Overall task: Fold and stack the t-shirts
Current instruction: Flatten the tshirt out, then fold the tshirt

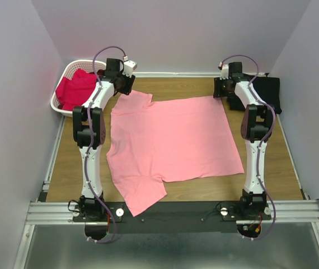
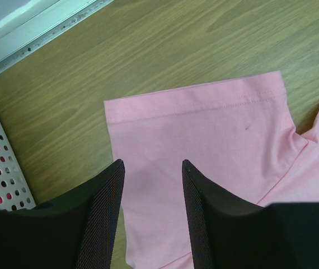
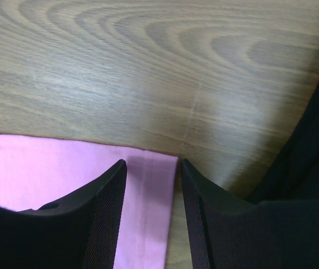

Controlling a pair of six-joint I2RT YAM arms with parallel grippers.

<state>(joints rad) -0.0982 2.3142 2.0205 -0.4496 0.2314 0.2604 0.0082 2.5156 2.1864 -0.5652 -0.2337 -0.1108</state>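
I am setting up the first fold on the pink t-shirt (image 1: 173,140), which is lying spread flat on the table (image 1: 81,168) with its collar end toward the left. The left gripper (image 2: 151,165) is hovering over the far sleeve (image 2: 204,129) with its jaws standing apart and holding nothing. The right gripper (image 3: 151,162) is straddling the far hem corner (image 3: 155,188), its jaws likewise parted, with the fabric lying flat beneath them. To do this step well, I am judging that both grippers should pinch only the top layer close to the edge, close at the same time, and lift evenly so the far edge travels toward me without skewing. The black t-shirt (image 1: 266,89) is lying just beside the right gripper and must not be caught. The white basket (image 1: 64,73) at the far left is holding the bunched magenta t-shirts (image 1: 76,88).
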